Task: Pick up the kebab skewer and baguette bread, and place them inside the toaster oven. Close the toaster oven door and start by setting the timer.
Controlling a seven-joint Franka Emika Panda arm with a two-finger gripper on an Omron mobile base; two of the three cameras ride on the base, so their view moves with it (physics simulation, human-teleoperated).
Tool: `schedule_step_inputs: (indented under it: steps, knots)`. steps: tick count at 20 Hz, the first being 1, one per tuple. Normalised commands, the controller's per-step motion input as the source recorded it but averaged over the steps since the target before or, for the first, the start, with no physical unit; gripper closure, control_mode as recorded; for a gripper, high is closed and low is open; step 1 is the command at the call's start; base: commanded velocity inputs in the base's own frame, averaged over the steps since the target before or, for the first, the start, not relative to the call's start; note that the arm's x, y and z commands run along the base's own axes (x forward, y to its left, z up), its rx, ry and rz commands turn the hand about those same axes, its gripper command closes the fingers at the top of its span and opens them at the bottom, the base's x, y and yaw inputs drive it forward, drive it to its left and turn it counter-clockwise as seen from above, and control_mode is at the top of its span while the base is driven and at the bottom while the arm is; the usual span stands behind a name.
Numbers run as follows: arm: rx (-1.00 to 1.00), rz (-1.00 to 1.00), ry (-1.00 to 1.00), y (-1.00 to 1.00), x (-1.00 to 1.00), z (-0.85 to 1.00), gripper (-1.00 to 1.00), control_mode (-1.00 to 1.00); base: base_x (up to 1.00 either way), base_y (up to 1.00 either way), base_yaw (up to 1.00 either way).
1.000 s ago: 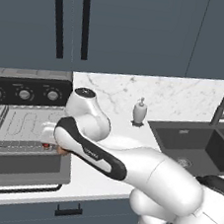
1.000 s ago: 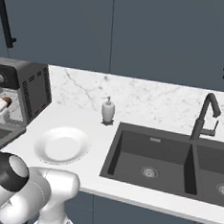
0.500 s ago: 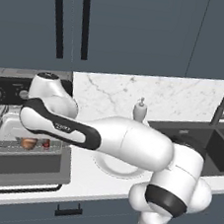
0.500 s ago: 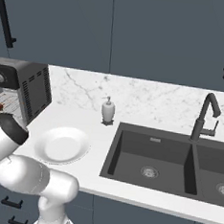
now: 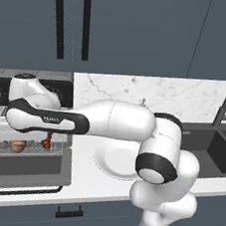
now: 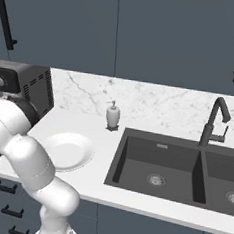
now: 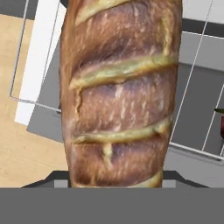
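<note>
1. Dark lettering runs along the arm's (image 5: 108, 124) black band in the left base view; it reads "FRANKA".
2. The gripper (image 5: 4, 134) reaches into the open oven (image 5: 29, 120). It grips the baguette (image 7: 120, 92), its jaws about half spread around the loaf.
3. In the hand view the baguette stands lengthwise straight out from the gripper, its scored crust facing the camera, over the wire rack (image 7: 197, 78).
4. In the left base view the baguette's brown end (image 5: 17, 146) shows just under the hand, at the oven mouth.
5. The skewer (image 5: 47, 141) lies on the rack, just right of the baguette.
6. The door (image 5: 23, 166) lies dropped open, flat in front of the oven.
</note>
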Motion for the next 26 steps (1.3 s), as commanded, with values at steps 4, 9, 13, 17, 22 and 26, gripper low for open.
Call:
schedule_step_inputs:
  steps: [4,9,13,17,22,26]
  knots:
    - [-0.01,0.00,0.00,0.13,0.25,-0.02,1.00,-1.00,0.00,0.00,0.00]
    - [0.00,-0.02,0.04,0.38,0.05,-0.35,1.00,-1.00,0.00,0.00,0.00]
    - [-0.01,-0.02,0.01,0.09,0.17,-0.31,1.00,-1.00,0.00,0.00,0.00]
    - [-0.01,0.00,0.00,0.01,0.20,-0.05,1.00,-1.00,0.00,0.00,0.00]
    - [-0.01,0.00,0.00,0.00,0.22,-0.24,1.00,-1.00,0.00,0.00,0.00]
    - [-0.02,0.00,0.00,0.00,0.05,-0.38,1.00,-1.00,0.00,0.00,0.00]
